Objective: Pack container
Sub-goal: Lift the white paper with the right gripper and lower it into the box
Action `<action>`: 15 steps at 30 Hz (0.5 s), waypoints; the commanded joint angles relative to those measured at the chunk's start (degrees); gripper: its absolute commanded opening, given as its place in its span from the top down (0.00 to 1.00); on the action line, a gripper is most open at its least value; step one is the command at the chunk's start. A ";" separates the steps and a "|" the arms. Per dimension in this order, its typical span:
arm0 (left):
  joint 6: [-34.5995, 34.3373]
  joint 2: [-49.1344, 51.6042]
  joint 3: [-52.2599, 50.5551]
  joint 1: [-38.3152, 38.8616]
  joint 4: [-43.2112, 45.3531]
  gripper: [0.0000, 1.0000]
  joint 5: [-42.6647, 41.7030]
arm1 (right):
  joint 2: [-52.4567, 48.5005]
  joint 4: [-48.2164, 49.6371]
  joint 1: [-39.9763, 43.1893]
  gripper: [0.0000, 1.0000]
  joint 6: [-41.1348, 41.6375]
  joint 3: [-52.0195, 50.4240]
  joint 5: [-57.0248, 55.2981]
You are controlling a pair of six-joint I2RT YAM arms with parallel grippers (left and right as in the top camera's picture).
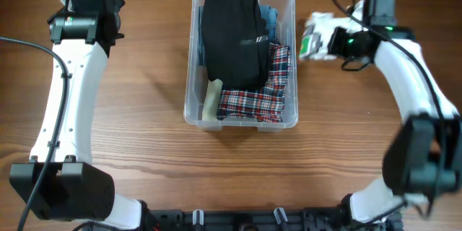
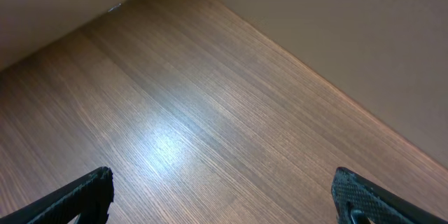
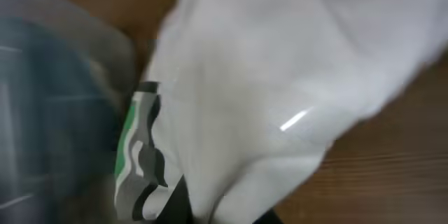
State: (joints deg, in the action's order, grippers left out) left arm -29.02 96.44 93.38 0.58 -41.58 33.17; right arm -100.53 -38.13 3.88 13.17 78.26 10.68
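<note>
The clear container (image 1: 190,79) stands at the table's middle back. It holds a black garment (image 1: 232,36), a red plaid garment (image 1: 256,95), a blue one (image 1: 269,18) and a cream one (image 1: 211,99). My right gripper (image 1: 326,42) is shut on a white garment with a green and grey print (image 1: 315,36), just right of the container's far right corner. In the right wrist view the white garment (image 3: 280,91) fills the frame, with the container's wall (image 3: 63,77) blurred at left. My left gripper (image 2: 224,199) is open and empty over bare wood at the far left.
The wooden table (image 1: 144,144) runs around the container. The left wrist view shows the table's far edge meeting a beige wall (image 2: 350,35).
</note>
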 commanded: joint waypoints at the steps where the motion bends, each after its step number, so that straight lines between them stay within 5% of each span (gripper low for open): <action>1: 0.26 0.31 -0.07 -0.22 0.13 0.00 0.96 | 13.46 -1.92 -0.26 0.96 -0.81 0.72 1.60; 15: 0.26 0.31 -0.07 -0.22 0.13 0.00 0.96 | 31.32 -11.96 -12.28 0.96 6.01 0.31 8.66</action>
State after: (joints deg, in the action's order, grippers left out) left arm -29.02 96.44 93.38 0.58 -41.58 33.17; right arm -69.93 -49.67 -5.69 16.69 78.41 17.43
